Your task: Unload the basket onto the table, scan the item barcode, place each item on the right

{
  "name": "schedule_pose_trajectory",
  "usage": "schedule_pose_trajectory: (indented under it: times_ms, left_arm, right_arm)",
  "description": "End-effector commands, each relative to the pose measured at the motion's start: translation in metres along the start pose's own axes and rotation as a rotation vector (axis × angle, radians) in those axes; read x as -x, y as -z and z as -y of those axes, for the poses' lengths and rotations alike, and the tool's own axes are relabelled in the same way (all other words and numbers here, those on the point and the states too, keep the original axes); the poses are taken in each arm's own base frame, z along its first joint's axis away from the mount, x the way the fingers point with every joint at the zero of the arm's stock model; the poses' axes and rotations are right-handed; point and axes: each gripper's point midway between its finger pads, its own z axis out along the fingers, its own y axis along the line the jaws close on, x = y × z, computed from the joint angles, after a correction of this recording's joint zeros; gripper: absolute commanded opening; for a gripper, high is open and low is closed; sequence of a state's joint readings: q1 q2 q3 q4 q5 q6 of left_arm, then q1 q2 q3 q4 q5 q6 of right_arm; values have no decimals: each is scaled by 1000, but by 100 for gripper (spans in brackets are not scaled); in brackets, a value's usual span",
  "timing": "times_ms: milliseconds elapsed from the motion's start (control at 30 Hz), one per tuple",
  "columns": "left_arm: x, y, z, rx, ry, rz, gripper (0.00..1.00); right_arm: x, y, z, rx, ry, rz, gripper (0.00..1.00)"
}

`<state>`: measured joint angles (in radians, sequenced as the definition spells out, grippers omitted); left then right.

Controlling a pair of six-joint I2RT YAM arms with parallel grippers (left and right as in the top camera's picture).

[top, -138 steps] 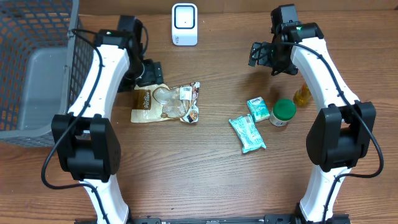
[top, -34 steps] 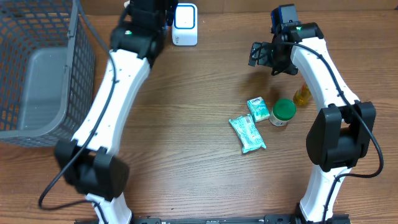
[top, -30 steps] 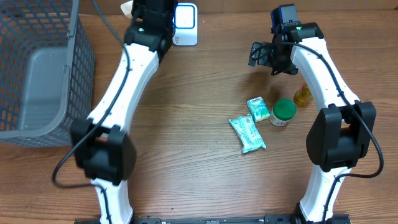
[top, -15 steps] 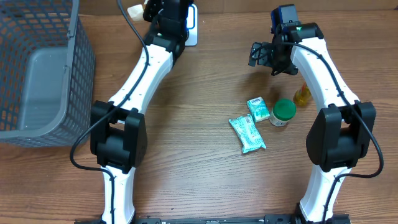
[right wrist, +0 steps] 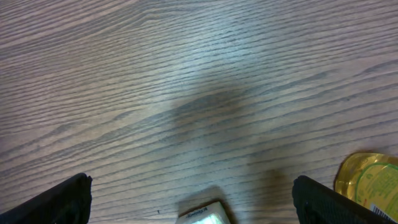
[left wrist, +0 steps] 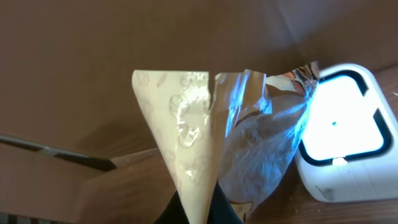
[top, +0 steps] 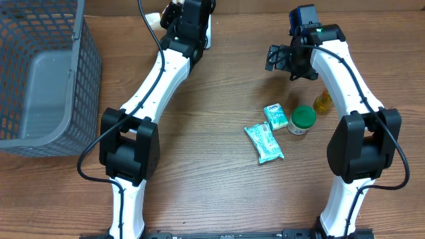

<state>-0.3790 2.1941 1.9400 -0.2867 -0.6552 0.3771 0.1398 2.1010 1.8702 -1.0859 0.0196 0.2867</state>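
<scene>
Snack pouch (left wrist: 211,143) is pinched at its lower corner by the closed left gripper (left wrist: 198,214) and held just beside the lit barcode scanner (left wrist: 339,134). Presentation is judged underway; next, the unseen barcode must be turned scannerward. Right gripper (top: 279,58) is spread wide, empty.

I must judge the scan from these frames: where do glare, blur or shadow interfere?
Left wrist: the scanner face is blown out white, and the snack bag, close to the lens, is soft with a bluish sheen. Right wrist: sharp grain, one soft shadow on the table. Overhead: even light, no glare.
</scene>
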Motion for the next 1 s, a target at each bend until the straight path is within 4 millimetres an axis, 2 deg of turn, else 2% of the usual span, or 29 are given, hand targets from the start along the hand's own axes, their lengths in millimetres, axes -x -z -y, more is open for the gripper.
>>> schedule_pose_trajectory:
  times_ms: [0, 200, 367, 567, 800, 967]
  left_arm:
    - [8, 8, 13, -63, -24, 21, 4]
    - [6, 10, 21, -95, -42, 13, 4]
    - [-3, 15, 50, -254, -81, 2, 4]
    - [-5, 24, 74, -383, -100, 11, 5]
    - [-5, 30, 84, -423, -106, 13, 4]
    - [-12, 31, 85, -432, -120, -12, 4]
  right_arm:
    - [9, 16, -2, 4, 9, 47, 100]
    - [9, 16, -2, 4, 9, 47, 100]
    - [9, 16, -2, 4, 9, 47, 100]
    - [9, 16, -2, 4, 9, 47, 100]
    - [9, 16, -2, 4, 9, 47, 100]
    - [9, 16, -2, 4, 9, 47, 100]
